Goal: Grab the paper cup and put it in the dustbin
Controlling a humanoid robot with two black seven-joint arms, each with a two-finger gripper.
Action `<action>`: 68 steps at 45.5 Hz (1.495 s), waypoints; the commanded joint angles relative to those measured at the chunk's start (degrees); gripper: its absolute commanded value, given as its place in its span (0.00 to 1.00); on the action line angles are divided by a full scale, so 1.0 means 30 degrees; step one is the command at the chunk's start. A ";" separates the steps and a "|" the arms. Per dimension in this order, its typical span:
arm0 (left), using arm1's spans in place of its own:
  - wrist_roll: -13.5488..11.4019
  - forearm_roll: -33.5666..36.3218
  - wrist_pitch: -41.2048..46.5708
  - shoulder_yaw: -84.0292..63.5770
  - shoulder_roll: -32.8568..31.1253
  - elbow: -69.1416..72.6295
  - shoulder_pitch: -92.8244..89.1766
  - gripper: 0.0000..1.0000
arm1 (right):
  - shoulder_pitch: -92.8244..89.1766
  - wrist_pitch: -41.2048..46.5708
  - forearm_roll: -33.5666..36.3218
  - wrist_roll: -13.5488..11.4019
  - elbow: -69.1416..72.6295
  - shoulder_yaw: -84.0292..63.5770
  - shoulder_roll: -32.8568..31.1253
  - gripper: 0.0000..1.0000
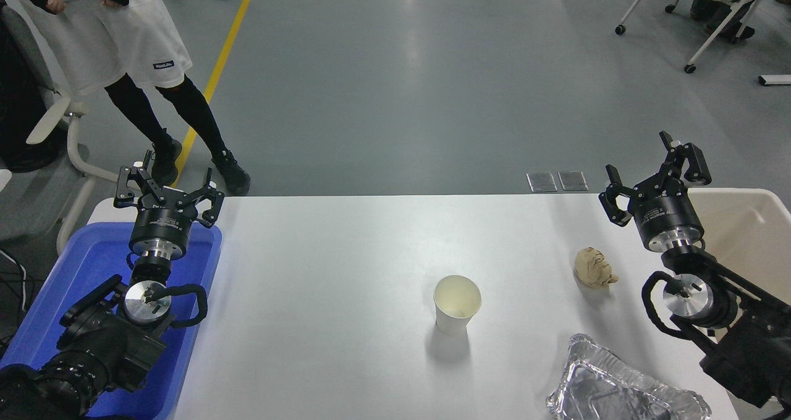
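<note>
The white paper cup (pixel 456 303) stands upright near the middle of the white table (pixel 321 296), its cream inside showing. The beige dustbin (pixel 741 235) sits at the table's right edge, partly hidden behind my right arm. My right gripper (pixel 655 170) is open and empty, raised over the table's far right edge next to the dustbin, well to the right of and beyond the cup. My left gripper (pixel 168 188) is open and empty, parked above the blue bin at the left.
A tan paper wad (pixel 594 267) lies between the cup and my right arm. A silver foil tray (pixel 624 389) sits at the front right. A blue bin (pixel 93 296) is at the left edge. A person (pixel 123 49) stands beyond the table's far left.
</note>
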 commanded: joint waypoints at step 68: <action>0.0000 -0.0011 0.0000 0.0000 0.0000 -0.0008 0.0000 0.99 | 0.0014 0.0031 -0.0026 0.0000 0.0093 -0.0176 0.0174 1.00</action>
